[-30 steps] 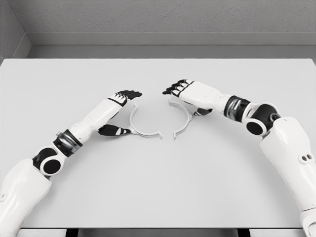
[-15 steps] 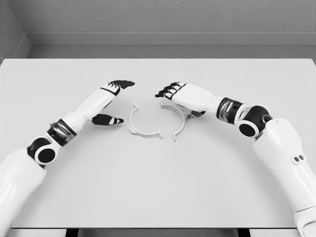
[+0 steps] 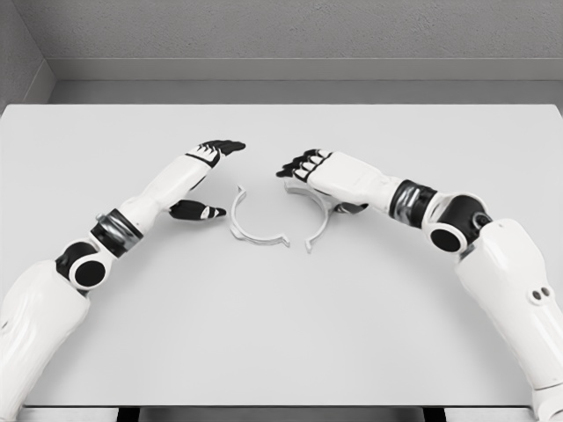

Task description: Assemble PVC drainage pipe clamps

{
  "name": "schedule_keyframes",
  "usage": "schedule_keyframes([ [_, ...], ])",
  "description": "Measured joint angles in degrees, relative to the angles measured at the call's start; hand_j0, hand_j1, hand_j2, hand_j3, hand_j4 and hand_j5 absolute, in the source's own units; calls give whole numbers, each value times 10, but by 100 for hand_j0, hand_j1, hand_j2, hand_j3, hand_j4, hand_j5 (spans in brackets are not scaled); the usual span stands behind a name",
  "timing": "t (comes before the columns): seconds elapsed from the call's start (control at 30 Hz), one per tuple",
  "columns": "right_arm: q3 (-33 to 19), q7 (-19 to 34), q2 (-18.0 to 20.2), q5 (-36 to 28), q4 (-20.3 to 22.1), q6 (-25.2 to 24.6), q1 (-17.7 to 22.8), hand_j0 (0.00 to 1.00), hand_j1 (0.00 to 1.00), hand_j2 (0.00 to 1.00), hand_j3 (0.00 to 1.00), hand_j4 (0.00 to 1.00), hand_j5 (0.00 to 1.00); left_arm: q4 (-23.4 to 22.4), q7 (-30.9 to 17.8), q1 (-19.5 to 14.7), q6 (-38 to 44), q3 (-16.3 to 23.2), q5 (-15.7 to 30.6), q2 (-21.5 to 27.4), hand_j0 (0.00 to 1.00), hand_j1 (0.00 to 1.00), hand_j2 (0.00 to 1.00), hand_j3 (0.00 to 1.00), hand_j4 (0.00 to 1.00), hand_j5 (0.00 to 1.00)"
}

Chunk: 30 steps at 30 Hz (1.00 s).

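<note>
- Change: over the last second I see the left hand (image 3: pixel 204 176) lift off the left half (image 3: pixel 252 221) and draw back toward the left; in the last half second it barely moves. It is now just beside that half, not touching it as far as I can tell.
- The right hand (image 3: pixel 327 174) has edged inward with the right half (image 3: pixel 315 213), which has shifted slightly toward the middle.
- Fingers: the left ones are spread and released, thumb low near the table (image 3: pixel 281 334), holding nothing. The right ones are curled over the upper end of its half; I judge a grasp, though the contact is partly hidden.
- Position: both halves lie flat at table centre, lower ends close but apart. The clamp is not closed.
- Meaning: the left half is unrestrained; a push from the right could slide it.
- Surroundings: a grey wall (image 3: pixel 281 35) behind; no obstruction seen.
</note>
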State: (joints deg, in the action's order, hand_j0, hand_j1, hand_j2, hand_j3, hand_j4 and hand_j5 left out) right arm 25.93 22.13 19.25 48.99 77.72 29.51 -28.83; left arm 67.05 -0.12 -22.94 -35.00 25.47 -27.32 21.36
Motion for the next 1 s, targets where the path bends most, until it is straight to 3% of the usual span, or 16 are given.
schedule_keyframes([
  [0.17, -48, 1, 9, -3, 22, -12, 13, 100, 100, 100, 100, 100, 100, -10, 0, -7, 0, 1, 0, -1, 100, 100, 100, 100, 100, 100],
  [0.23, -72, 1, 16, -5, 41, -13, 42, 100, 100, 100, 100, 100, 100, -14, 0, -11, 0, 1, 0, -2, 100, 100, 100, 100, 100, 100],
  [0.3, -119, 1, 21, -11, 76, -10, 92, 100, 100, 100, 100, 100, 100, -18, 0, -11, 0, 3, -1, -5, 100, 100, 100, 100, 100, 100],
  [0.43, -264, 1, 22, -54, 146, 32, 194, 100, 100, 100, 100, 100, 100, -22, 0, -11, 0, 5, -2, -9, 100, 100, 100, 100, 100, 100],
  [0.53, -340, 8, 22, -67, 164, 47, 204, 100, 100, 100, 100, 100, 100, -24, 0, -11, 0, 6, -3, -11, 100, 100, 100, 100, 100, 100],
  [0.63, -387, 56, 22, -72, 170, 53, 208, 100, 100, 100, 100, 100, 100, -25, 0, -11, 0, 7, -3, -15, 100, 100, 100, 100, 100, 100],
  [0.8, -422, 113, 31, -74, 173, 56, 208, 100, 100, 100, 100, 100, 100, -25, 0, -10, 0, 9, -4, -19, 100, 100, 100, 100, 100, 100],
  [1.0, -444, 127, 55, -78, 176, 56, 206, 100, 100, 100, 100, 100, 100, -24, 0, -7, 0, 12, -4, -25, 100, 100, 100, 100, 100, 100],
])
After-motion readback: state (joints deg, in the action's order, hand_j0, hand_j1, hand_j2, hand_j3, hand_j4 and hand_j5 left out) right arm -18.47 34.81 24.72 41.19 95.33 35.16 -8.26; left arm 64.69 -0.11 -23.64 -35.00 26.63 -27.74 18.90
